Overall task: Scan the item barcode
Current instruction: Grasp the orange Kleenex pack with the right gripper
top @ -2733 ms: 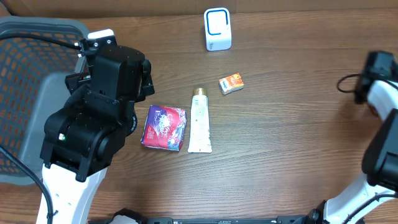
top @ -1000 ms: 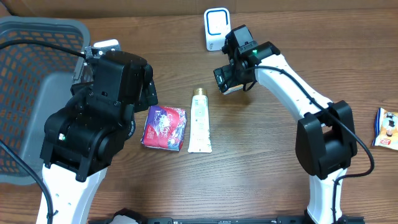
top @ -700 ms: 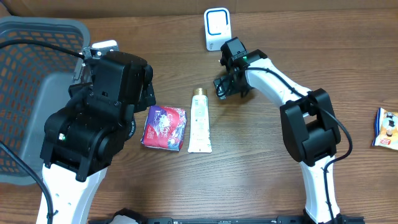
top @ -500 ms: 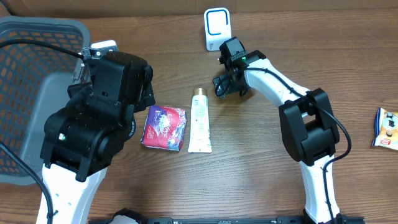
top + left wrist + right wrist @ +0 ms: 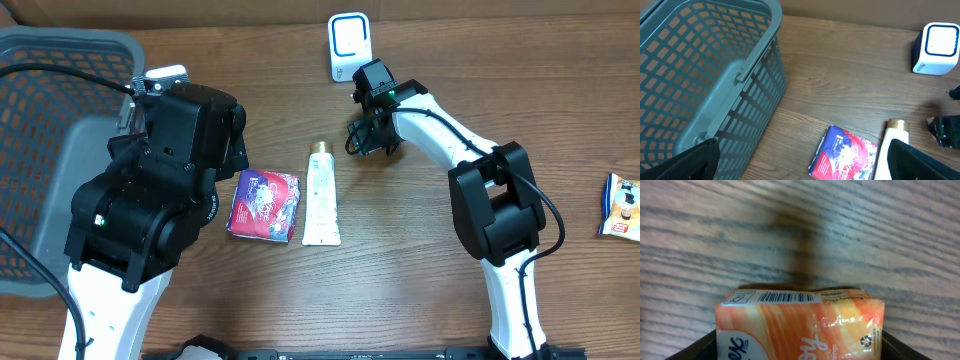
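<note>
A brown wood-grain surface (image 5: pixel 400 290) fills the view. At its left end stands a grey plastic mesh basket (image 5: pixel 70 42). Near the far edge, at the centre, a small white scanner (image 5: pixel 350 45) with a blue-outlined window stands upright. In the middle lies a white tube (image 5: pixel 321 200), its gold cap pointing toward the far edge. Just beside it on the left, a purple and red packet (image 5: pixel 264 204) lies flat. Between the tube and the scanner an orange packet (image 5: pixel 800 325) rests on the wood, a barcode strip along its upper edge. At the far right edge, well apart, lies another small packet (image 5: pixel 623 207).
</note>
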`<state>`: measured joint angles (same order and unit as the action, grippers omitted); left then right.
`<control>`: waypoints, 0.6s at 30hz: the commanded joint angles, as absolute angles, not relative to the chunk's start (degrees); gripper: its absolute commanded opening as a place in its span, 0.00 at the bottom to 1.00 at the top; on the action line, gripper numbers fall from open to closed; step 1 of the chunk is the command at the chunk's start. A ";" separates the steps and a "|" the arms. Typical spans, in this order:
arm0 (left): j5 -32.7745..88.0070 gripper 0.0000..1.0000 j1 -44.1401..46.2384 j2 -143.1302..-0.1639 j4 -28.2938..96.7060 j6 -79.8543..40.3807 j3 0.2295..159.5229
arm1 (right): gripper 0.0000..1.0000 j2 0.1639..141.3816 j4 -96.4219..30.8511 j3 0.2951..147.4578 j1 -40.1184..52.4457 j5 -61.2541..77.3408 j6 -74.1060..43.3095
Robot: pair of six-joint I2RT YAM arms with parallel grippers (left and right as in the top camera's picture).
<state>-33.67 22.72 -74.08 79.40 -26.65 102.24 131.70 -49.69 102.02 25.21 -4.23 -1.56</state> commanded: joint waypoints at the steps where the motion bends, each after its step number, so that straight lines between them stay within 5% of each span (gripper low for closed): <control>1: -34.96 1.00 22.41 -74.24 79.48 -27.07 103.13 | 0.75 134.06 -52.05 101.80 25.12 -5.96 -1.58; 18: -39.53 1.00 22.41 -74.24 79.31 -27.03 103.13 | 0.66 124.11 -61.87 110.39 25.02 -1.28 -2.17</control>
<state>-37.63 22.72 -74.08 79.33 -26.65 102.24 130.72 -62.02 108.33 25.21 -3.53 -1.91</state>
